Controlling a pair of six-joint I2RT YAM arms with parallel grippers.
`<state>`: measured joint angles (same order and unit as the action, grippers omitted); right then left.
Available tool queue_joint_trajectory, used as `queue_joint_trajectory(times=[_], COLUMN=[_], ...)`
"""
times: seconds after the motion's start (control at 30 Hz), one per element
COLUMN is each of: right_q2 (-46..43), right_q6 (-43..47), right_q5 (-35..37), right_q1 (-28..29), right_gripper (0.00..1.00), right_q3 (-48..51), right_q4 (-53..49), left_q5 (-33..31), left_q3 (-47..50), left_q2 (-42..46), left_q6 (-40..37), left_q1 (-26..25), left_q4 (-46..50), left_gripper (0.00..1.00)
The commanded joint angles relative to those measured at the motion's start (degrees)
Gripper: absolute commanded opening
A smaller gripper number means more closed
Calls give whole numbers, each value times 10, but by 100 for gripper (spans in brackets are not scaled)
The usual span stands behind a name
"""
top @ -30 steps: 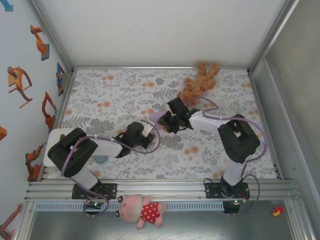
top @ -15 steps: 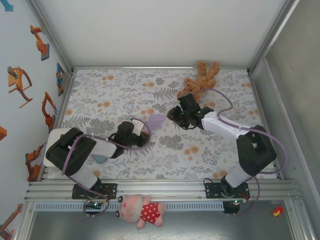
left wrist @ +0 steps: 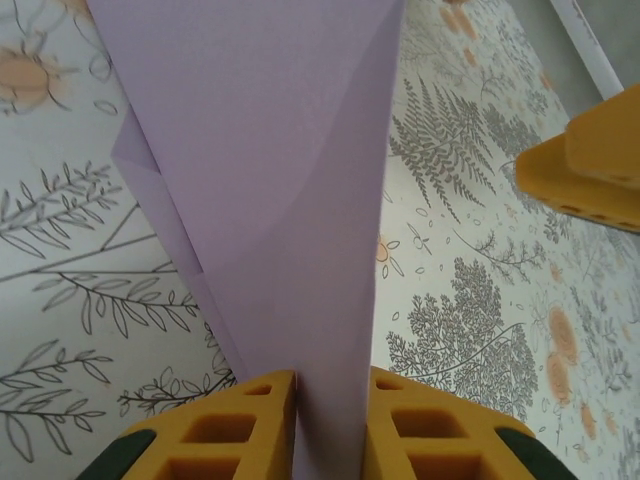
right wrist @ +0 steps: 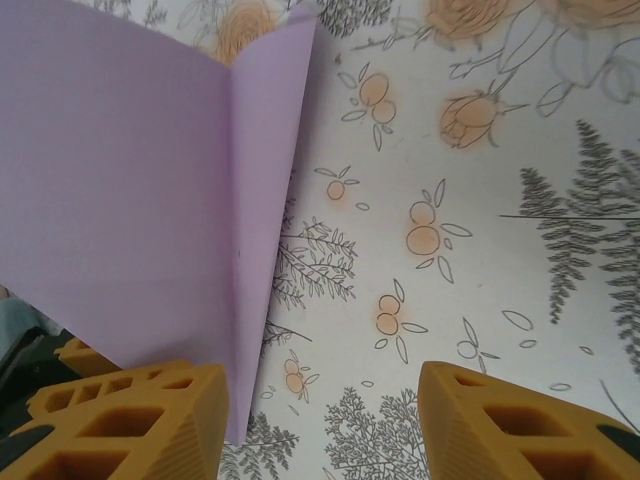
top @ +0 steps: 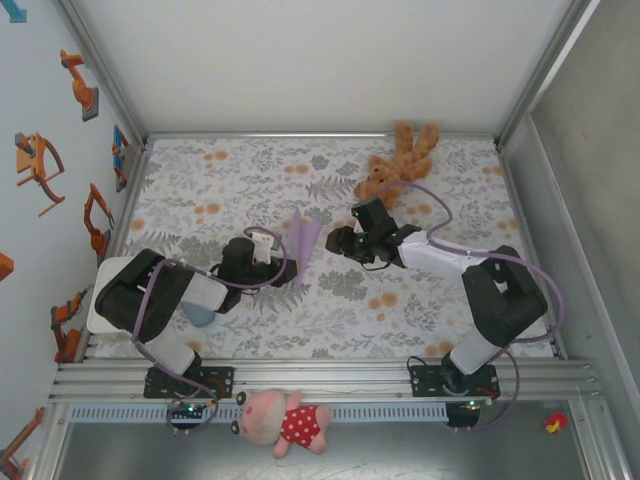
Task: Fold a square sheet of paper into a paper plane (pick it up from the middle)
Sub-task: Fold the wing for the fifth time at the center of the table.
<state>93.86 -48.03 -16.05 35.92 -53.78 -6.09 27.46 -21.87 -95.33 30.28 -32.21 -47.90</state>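
Paper plane point(left wrist: 270, 170): one, pinched in left hand point(left wrist: 331, 425).

Right gripper point(top: 338, 243) has released the paper plane point(top: 304, 238); its jaws, closed on the lilac paper a few seconds ago, now stand apart, with the paper's edge just beside one finger point(right wrist: 150, 420) in the right wrist view; the gripper backed off toward 3 o'clock, right elbow swung out toward 4 o'clock; left gripper point(top: 290, 268) pulled back toward 9 o'clock, jaws tightened on the plane's narrow end, left arm folded closer to its base; plane went with it, shifted toward 9 o'clock, clear of the right gripper; earlier a small patch between both grippers, now a narrow wedge, wide end at 12 o'clock.
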Motion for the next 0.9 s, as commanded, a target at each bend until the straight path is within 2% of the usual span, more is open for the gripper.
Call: queue_joint_trajectory(times=[0.0, 0.17, 0.53, 0.87], right_q2=[25, 44, 69, 100], right_q6=[34, 48, 57, 19], right_q5=[-17, -8, -12, 6], right_q1=[11, 13, 14, 14], right_gripper=[52, 52, 50, 47], right_q3=[-26, -47, -92, -108], right_q4=[7, -14, -28, -47], left_q5=[32, 16, -81, -123], left_q3=[-1, -3, -57, -106], left_q2=[-21, -17, 70, 68], left_q6=[27, 14, -97, -143], left_q1=[2, 2, -39, -66], left_q4=[-32, -19, 203, 287], left_gripper=[20, 17, 14, 14])
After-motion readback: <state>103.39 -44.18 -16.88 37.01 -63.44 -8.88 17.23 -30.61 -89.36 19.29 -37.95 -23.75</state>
